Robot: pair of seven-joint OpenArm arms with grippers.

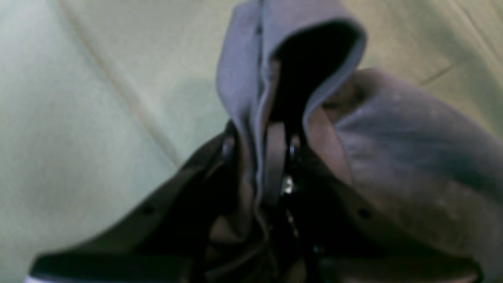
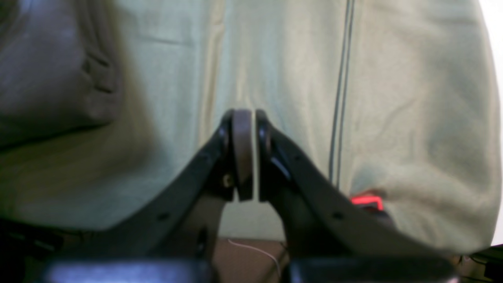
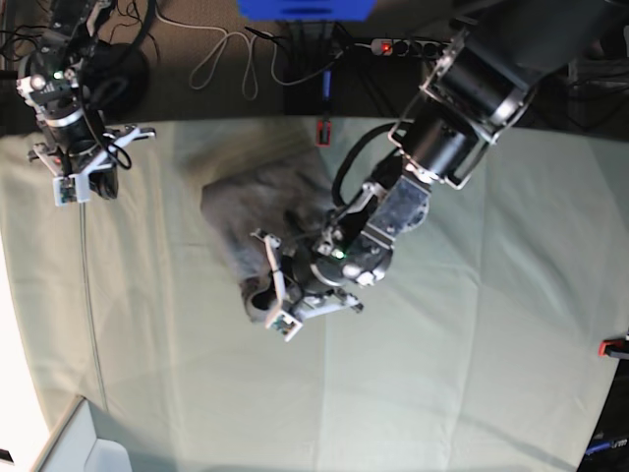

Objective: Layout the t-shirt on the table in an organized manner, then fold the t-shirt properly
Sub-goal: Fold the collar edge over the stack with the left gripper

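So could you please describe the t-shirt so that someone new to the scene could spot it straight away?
Start from the large table under its pale grey-green creased cloth. Near its middle, towards the far edge, lies a crumpled dark grey cotton t-shirt; the left gripper has its fingers shut on a fold of it. It is the only dark, soft heap on the pale cloth.

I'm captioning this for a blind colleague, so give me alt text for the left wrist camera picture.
Blurred close-up from the left wrist: the left claw is shut on a bunched fold of the dark grey t-shirt, which rises between its dark fingers and drapes off to the right. Behind it lies the pale green cloth of the table, creased diagonally.
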